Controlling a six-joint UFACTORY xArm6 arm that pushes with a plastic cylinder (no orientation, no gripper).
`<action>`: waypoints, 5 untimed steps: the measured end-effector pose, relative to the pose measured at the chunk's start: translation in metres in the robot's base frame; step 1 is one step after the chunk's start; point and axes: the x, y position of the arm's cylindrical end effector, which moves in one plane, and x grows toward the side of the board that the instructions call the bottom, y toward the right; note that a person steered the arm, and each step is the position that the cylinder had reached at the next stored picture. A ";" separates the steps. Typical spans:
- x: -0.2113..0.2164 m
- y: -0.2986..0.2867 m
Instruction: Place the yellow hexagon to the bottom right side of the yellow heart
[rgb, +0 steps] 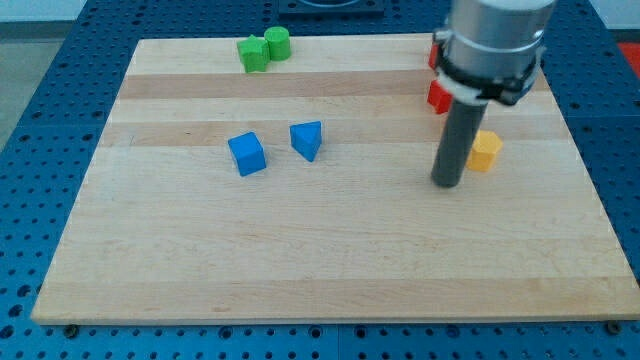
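Note:
A yellow block, its shape hard to make out, sits on the wooden board at the view's right. My tip rests on the board just left of and slightly below that block, close to it or touching it. The rod and arm housing hide part of the area above it. I see no second yellow block; a yellow heart does not show in this view.
Two red blocks sit partly hidden behind the arm at the upper right. A blue cube and a blue triangular block lie left of centre. Two green blocks sit at the top edge.

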 end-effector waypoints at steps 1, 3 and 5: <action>0.022 -0.105; -0.038 -0.331; -0.032 -0.189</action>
